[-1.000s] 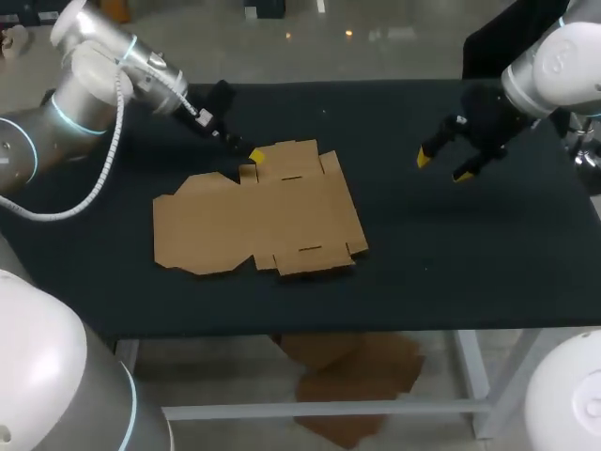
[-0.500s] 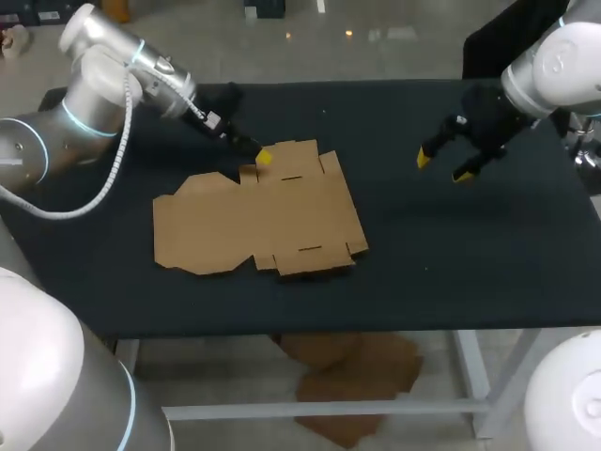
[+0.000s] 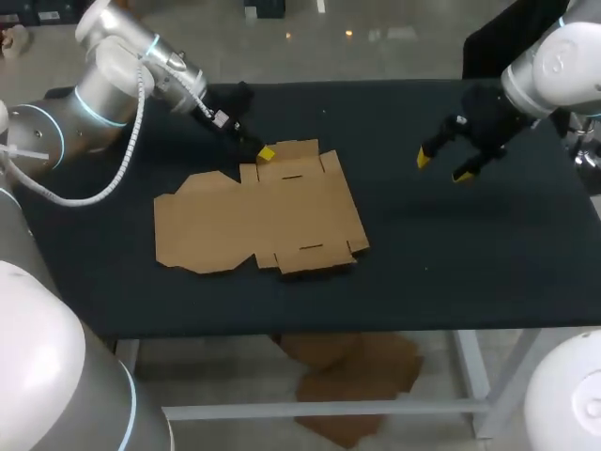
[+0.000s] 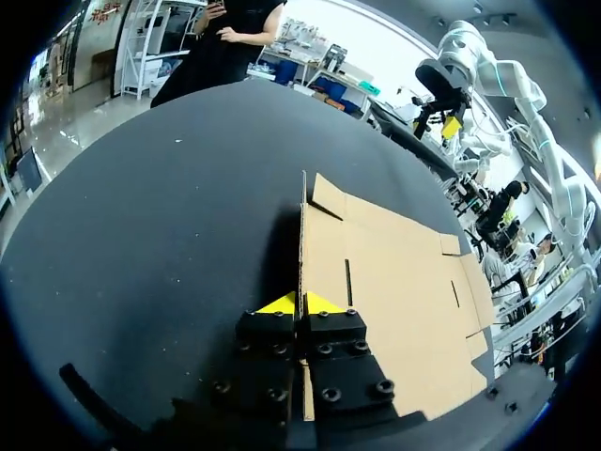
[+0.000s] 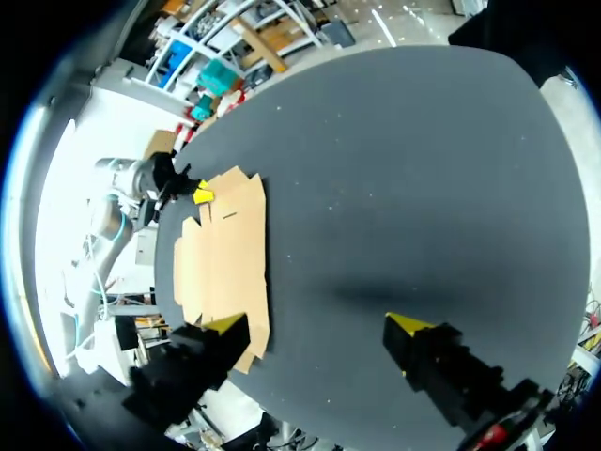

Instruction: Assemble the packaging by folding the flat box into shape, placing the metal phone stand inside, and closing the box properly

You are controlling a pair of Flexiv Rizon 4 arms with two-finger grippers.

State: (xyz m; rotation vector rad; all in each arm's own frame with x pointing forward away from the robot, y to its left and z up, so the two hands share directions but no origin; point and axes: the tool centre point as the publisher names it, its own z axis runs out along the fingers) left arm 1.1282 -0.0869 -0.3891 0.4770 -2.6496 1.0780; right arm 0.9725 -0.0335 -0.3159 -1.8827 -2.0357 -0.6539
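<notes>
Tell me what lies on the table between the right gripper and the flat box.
Nothing: only bare black table between the right gripper and the flat box, shown in the head view.

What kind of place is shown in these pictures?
Probably a robot test bench: a left arm and a right arm at a black table, the left hand pinching a flat cardboard box.

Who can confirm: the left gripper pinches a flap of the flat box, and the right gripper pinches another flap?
Wrong on the right gripper: it hangs open, apart from the flat box, as the head view shows. The left gripper does pinch a flap.
</notes>
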